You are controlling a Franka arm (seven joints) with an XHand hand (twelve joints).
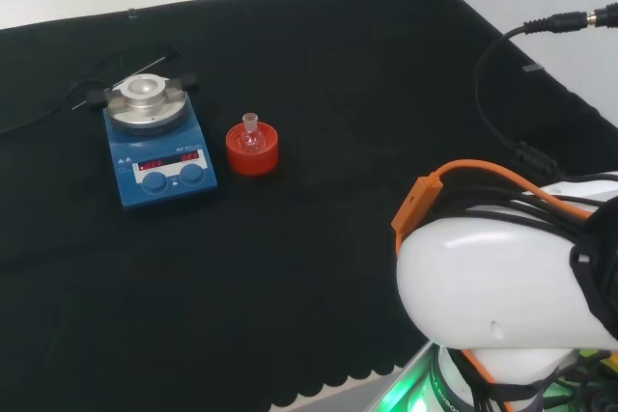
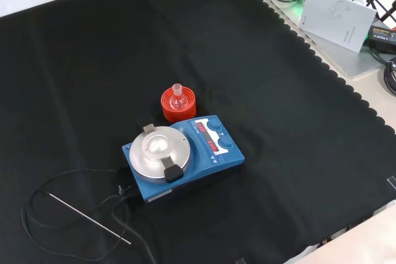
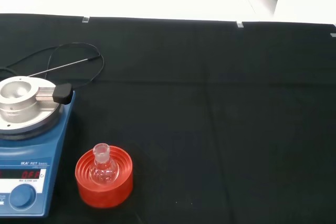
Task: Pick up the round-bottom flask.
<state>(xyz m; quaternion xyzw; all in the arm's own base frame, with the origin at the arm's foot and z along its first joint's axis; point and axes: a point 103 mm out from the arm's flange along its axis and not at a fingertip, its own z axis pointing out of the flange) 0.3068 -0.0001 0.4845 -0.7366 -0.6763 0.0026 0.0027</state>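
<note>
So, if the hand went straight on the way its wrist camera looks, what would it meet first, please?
Probably just bare black cloth: the wrist view's middle lands there. The round-bottom flask on its red stand sits off that line, so it would likely be missed, though depth is unclear.

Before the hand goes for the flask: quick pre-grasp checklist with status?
1. Round-bottom flask seated upright in the red ribbed stand: ok.
2. Flask neck clear from above: ok.
3. Stand apart from the blue hotplate stirrer: not ok, they nearly touch in the front view.
4. Probe wire away from the flask: ok.
5. Flask contents: cannot tell.
6. Hand pose, fingers: cannot tell.
</note>
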